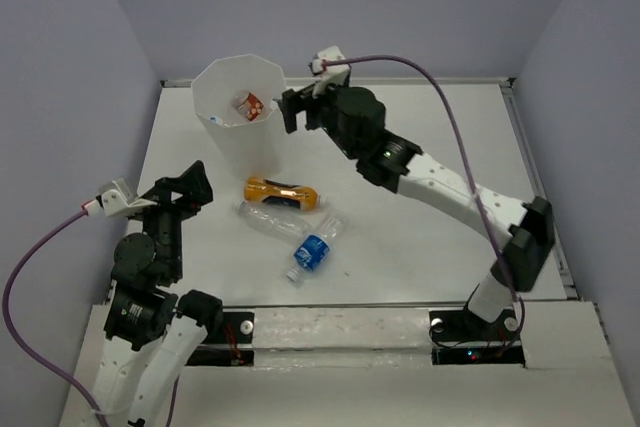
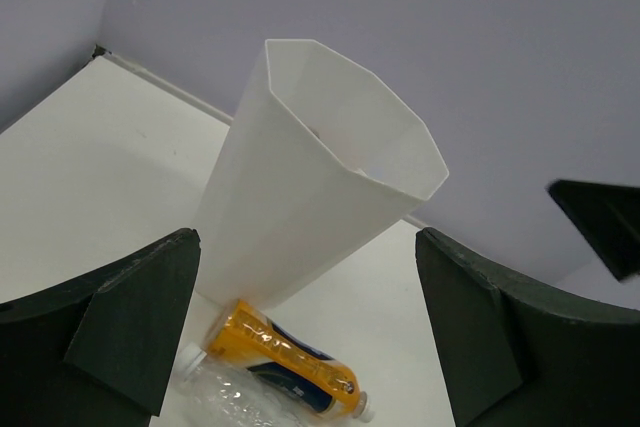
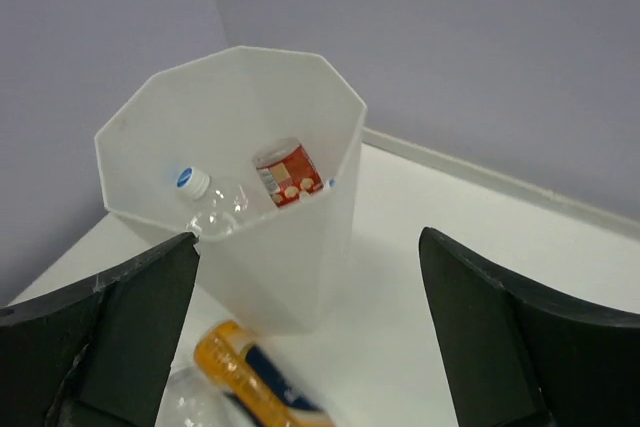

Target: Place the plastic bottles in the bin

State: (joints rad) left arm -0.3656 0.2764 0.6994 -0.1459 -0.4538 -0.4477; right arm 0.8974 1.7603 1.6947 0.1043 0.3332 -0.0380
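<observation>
Bin (image 1: 236,147) near far edge; orange bottle (image 1: 283,192) at base, right fingers (image 1: 291,112) alongside

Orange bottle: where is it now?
Top view: the orange bottle lies left of centre, just in front of the bin, a clear bottle alongside on its near side.

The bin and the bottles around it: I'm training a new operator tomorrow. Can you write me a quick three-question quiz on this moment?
1. True or false: the orange bottle lies inside the bin.
2. How many bottles lie on the table outside the bin?
3. The right pincer, beside the bin's rim, is: A) shut on a bottle, B) open and empty, C) out of every view.

Key: 1 false; 2 three; 3 B.
</observation>
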